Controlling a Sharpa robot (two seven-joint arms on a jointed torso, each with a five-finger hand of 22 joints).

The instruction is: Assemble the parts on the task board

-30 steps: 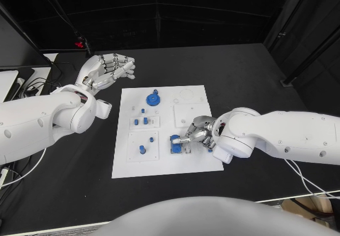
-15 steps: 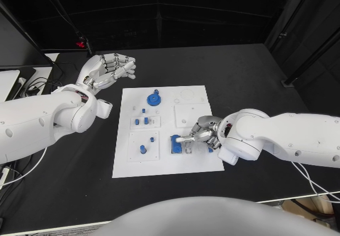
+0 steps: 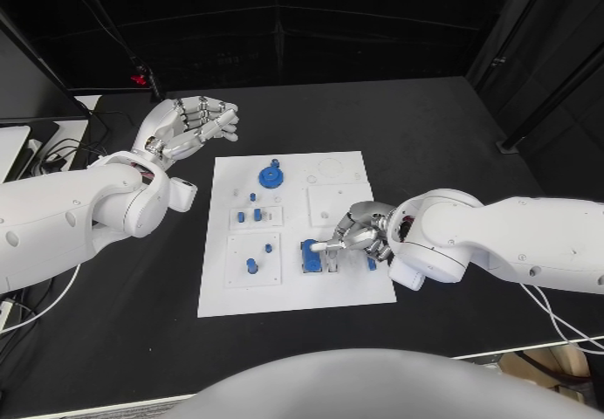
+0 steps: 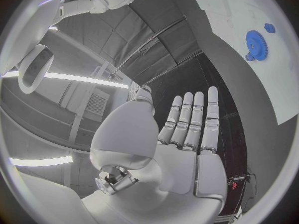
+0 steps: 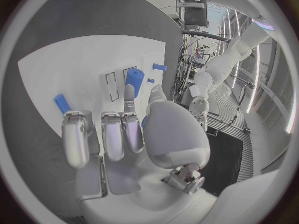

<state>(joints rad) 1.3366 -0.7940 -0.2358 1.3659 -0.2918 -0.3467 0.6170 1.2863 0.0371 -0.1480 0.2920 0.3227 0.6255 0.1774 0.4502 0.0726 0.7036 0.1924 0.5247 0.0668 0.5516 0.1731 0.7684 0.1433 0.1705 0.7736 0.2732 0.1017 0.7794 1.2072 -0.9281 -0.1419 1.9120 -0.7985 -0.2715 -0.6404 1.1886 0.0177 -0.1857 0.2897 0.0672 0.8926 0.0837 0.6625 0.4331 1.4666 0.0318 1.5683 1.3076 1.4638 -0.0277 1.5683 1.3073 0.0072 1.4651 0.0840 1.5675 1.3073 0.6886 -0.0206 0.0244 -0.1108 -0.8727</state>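
Note:
The white task board [image 3: 292,292] lies in the middle of the black table. My right hand [image 3: 358,234] is low over the board's near right part. Its fingertips touch the blue block [image 3: 310,254] standing in a slot there; the right wrist view shows the blue block [image 5: 134,77] just past the fingertips [image 5: 129,92]. A blue gear [image 3: 271,177] sits at the board's far end, small blue pegs [image 3: 253,215] at its middle left, and more blue pieces [image 3: 252,265] in the near left module. My left hand [image 3: 188,122] hovers, fingers spread, holding nothing, beyond the board's far left corner.
Another blue peg [image 5: 61,103] lies loose on the board beside my right hand, and a small blue piece [image 3: 374,260] shows at that hand's outer side. Cables and a pale object [image 3: 19,144] lie at the table's left edge. Dark frame posts [image 3: 523,122] stand at the far right.
My right forearm has shifted slightly while its fingertips stay at the blue block. The block, the other parts and my left hand have not moved.

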